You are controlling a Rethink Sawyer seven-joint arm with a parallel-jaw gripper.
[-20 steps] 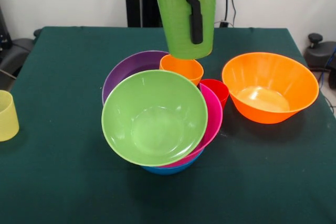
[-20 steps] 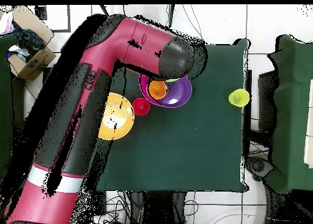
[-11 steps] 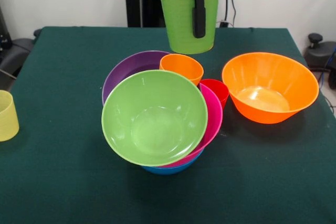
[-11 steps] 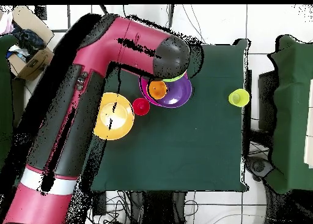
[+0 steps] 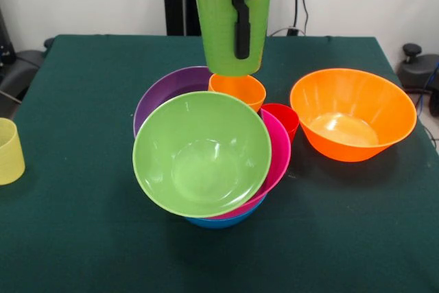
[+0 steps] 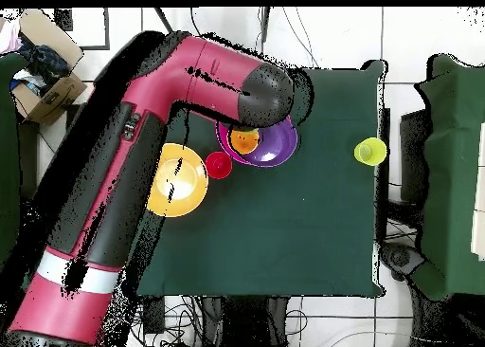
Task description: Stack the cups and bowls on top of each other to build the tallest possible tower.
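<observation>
My gripper (image 5: 237,46) hangs at the top of the front view, shut on the rim of the green cup (image 5: 223,29), one black finger down its outer wall. The cup hangs upright just above the orange cup (image 5: 237,90), which sits in the purple bowl (image 5: 167,90). In front, the tower tilts: lime green bowl (image 5: 202,152) on the pink bowl (image 5: 279,152) on a blue bowl (image 5: 218,221). The red cup (image 5: 282,117) stands beside the pink bowl. In the overhead view the arm (image 6: 189,87) hides the gripper and most of the pile; the purple bowl (image 6: 277,146) and orange cup (image 6: 244,140) show.
A large orange bowl (image 5: 352,113) stands alone right of the pile, and shows as the orange bowl (image 6: 175,180) from above. A pale yellow cup (image 5: 8,150) stands at the table's left edge in the front view, and is the yellow cup (image 6: 369,152) from above.
The green cup rose first, then moved left and came down a little with the gripper. It now hangs closer over the orange cup. Bowls and other cups have not moved.
</observation>
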